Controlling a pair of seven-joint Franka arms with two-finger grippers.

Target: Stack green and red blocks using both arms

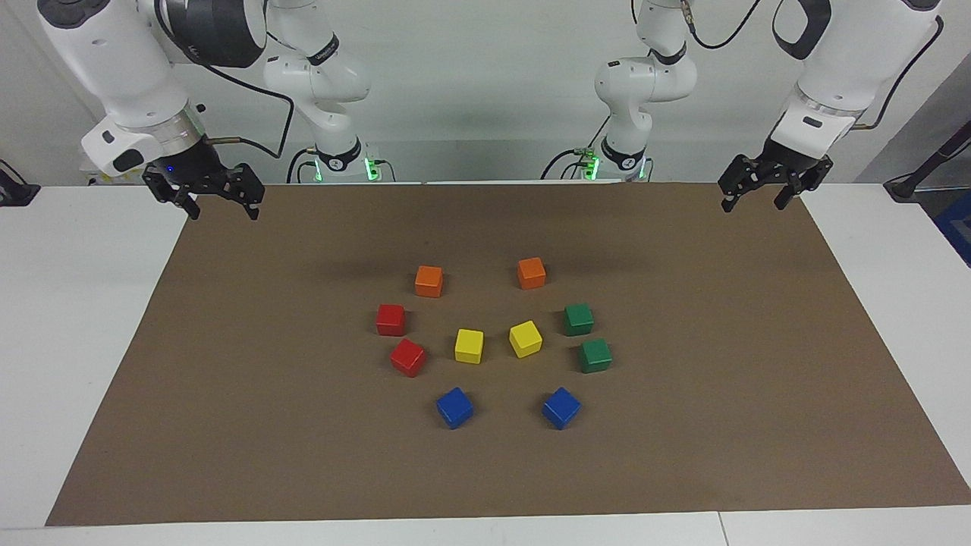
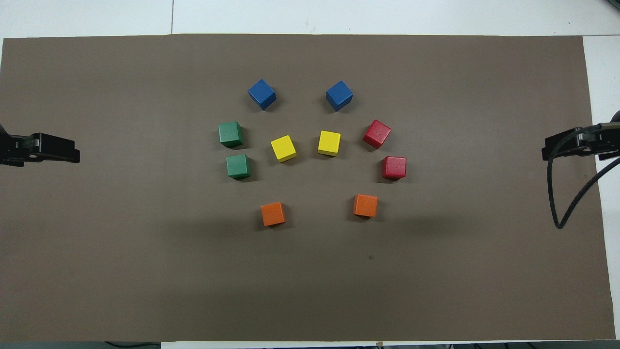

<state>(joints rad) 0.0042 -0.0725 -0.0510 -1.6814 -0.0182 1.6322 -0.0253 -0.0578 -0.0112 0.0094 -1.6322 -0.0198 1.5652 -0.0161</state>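
Observation:
Two green blocks lie side by side toward the left arm's end of the cluster: one (image 1: 578, 319) (image 2: 238, 166) nearer the robots, the other (image 1: 595, 355) (image 2: 230, 134) farther out. Two red blocks mirror them toward the right arm's end, one (image 1: 391, 319) (image 2: 394, 167) nearer and one (image 1: 408, 356) (image 2: 377, 134) farther. All rest singly on the brown mat (image 1: 683, 455) (image 2: 145, 266). My left gripper (image 1: 753, 203) (image 2: 63, 148) hangs open and empty over its end of the mat. The right gripper (image 1: 224, 212) (image 2: 562, 145) hangs open and empty over the other end. Both arms wait well apart from the blocks.
Two orange cubes (image 1: 428, 280) (image 1: 531, 273) lie nearest the robots. Between the red and green pairs lie two yellow cubes (image 1: 469, 346) (image 1: 525, 338). Two blue cubes (image 1: 454, 407) (image 1: 561, 407) lie farthest out. A black cable (image 2: 557, 194) loops below the right gripper. White table (image 1: 61, 341) surrounds the mat.

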